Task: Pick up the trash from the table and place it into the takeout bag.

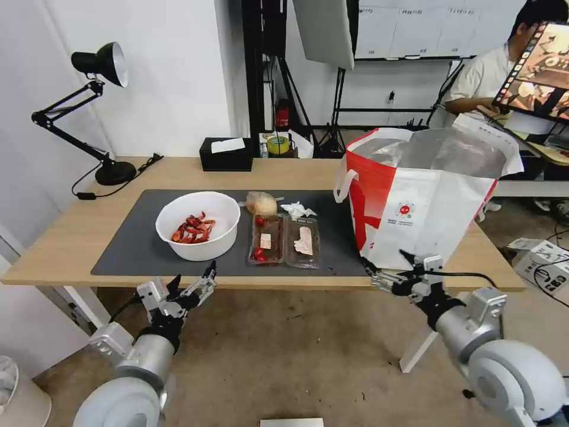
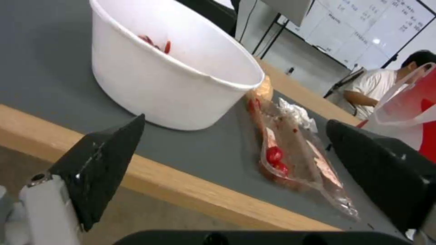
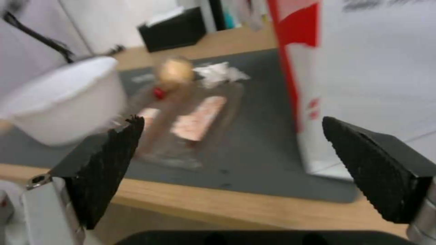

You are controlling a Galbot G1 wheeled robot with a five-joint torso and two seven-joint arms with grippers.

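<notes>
**Operator:** Report gripper status, nearest items first.

**Manual:** You have the left gripper (image 1: 192, 283) just off the table's near edge, jaws spread wide, holding nothing. It points forward at the bowl (image 1: 198, 225). The right gripper (image 1: 388, 271) sits at the same edge, in front of the takeout bag (image 1: 415, 201). The right wrist view shows its jaws also apart and empty.

**Operator:** Which way does the trash lie from each?

**Manual:** Everything lies beyond the jaws, on the dark mat (image 1: 130, 243) of the table (image 1: 65, 249). The bowl is straight ahead of the left gripper and nearest to it. The clear tray (image 1: 286, 239) lies between the two grippers, its halves side by side across the table and each half running away from you. The small filled bag (image 1: 261, 203) and the tissue (image 1: 298, 210) sit just behind the tray. Judge the left arm nearer to the bowl. The right arm is next to the takeout bag, which stands open at the mat's right end.

**Operator:** Count?

**Manual:** One bowl, one tray, one small bag, one tissue: four trash items, none bagged yet. One takeout bag. The black tissue box (image 1: 226, 154) at the far edge is not trash.
</notes>
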